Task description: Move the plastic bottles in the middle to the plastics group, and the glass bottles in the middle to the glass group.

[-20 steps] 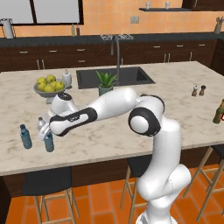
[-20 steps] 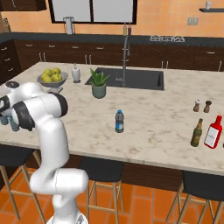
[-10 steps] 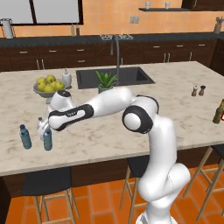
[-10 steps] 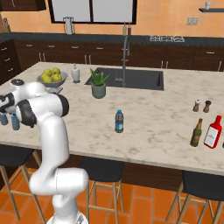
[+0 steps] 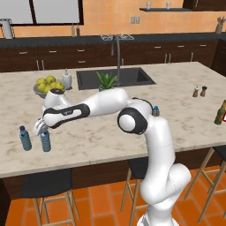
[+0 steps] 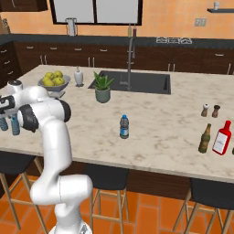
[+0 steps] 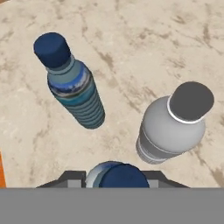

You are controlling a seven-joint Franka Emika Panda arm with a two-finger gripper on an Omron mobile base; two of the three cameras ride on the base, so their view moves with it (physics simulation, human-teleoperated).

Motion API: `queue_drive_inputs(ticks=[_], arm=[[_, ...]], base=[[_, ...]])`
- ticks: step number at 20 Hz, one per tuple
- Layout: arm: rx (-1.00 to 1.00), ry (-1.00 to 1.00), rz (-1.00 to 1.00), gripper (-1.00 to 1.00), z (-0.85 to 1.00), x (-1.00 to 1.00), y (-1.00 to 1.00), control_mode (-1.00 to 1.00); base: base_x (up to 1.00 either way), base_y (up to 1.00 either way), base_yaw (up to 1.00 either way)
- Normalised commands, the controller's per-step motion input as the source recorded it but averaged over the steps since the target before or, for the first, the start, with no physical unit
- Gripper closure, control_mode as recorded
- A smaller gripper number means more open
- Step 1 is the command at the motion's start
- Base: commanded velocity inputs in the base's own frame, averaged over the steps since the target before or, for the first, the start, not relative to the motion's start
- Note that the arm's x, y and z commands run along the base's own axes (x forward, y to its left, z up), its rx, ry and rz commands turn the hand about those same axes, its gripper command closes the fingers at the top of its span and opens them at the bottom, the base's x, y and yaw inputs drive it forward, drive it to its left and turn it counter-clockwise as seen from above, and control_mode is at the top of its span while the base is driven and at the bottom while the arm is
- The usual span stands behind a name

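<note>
My gripper (image 5: 41, 129) hangs over the counter's left end, shut on the translucent light blue plastic bottle (image 5: 45, 140), whose blue cap (image 7: 124, 175) sits between the fingers in the hand view. Just beyond it stand the plastics group's blue-label bottle (image 7: 74, 85) (image 5: 25, 137) and its whitish bottle (image 7: 173, 127). The darker plastic bottle (image 6: 124, 126) with a blue-white label stands mid-counter. An olive-green glass bottle (image 6: 205, 138) stands at the right, beside a red bottle (image 6: 222, 138).
A fruit bowl (image 5: 46, 86) and a white pump bottle (image 5: 66, 79) stand behind the gripper. A potted plant (image 6: 103, 87) sits by the sink (image 6: 132, 82). Two small shakers (image 6: 210, 110) are at the far right. The counter's front edge lies close to the bottles.
The arm has stretched a little further left with the light blue bottle in its grip. The other bottles have not moved.
</note>
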Motion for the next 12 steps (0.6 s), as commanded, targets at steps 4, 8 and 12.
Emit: queue_drive_inputs(ticks=[4, 8, 12], arm=[[0.00, 0.03, -0.10, -1.00, -0.41, -0.06, 0.02, -1.00], [-0.01, 0.00, -0.09, -1.00, -0.42, -0.39, 0.00, -1.00], [0.00, -0.01, -0.09, -1.00, -0.34, -0.40, 0.00, -1.00]], base=[[0.00, 0.00, 0.00], [0.00, 0.00, 0.00], [0.00, 0.00, 0.00]])
